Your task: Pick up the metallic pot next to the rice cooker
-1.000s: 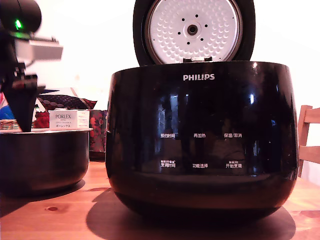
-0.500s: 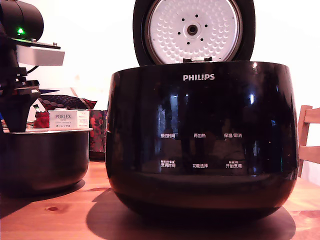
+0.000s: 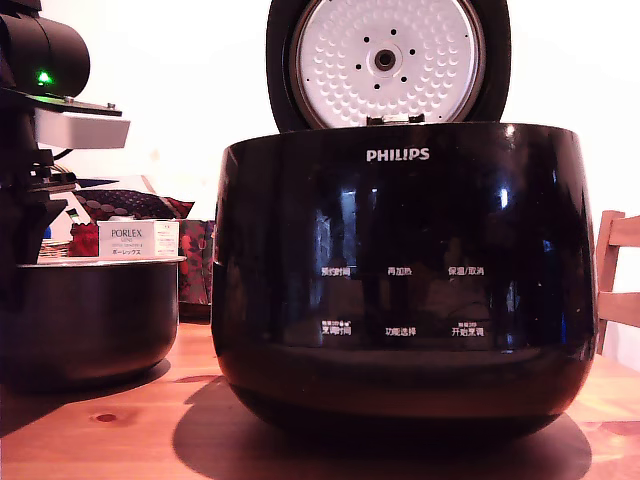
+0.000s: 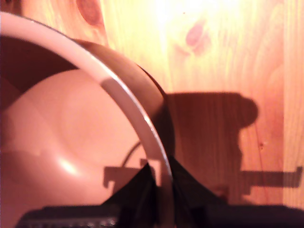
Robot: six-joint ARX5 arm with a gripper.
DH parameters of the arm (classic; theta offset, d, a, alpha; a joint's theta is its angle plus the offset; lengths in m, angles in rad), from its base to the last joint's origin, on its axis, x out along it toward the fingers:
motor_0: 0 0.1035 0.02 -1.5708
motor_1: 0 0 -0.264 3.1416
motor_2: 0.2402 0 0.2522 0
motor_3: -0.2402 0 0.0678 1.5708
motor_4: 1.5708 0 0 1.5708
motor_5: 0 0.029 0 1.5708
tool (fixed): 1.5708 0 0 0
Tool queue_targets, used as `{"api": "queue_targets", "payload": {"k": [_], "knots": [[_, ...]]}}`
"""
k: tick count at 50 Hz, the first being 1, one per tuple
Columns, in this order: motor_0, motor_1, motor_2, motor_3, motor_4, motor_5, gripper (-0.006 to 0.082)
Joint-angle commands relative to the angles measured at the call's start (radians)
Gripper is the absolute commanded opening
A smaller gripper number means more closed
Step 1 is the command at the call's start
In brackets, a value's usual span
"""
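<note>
At the exterior view's left, my tool (image 4: 160, 183) has dropped lower than a second ago and now straddles the rim of the pot (image 3: 88, 318), one finger inside, one outside, now closed, clamping it. The pot sits on the counter (image 3: 130, 430) beside the rice cooker (image 3: 404, 270), so lifting comes next.
</note>
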State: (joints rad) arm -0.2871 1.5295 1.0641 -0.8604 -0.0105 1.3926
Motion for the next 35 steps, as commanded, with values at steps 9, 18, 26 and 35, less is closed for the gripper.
{"api": "queue_targets", "payload": {"k": [9,18,26,35], "knots": [[-0.017,0.006,0.038,-0.067,-0.033,0.000,-0.0021],[-0.046,-0.016,0.083,-0.124,-0.034,-0.018,-0.0021],[-0.078,-0.050,0.124,-0.199,-0.044,-0.088,-0.0021],[-0.121,-0.097,0.184,-0.321,-0.070,-0.142,-0.0021]]}}
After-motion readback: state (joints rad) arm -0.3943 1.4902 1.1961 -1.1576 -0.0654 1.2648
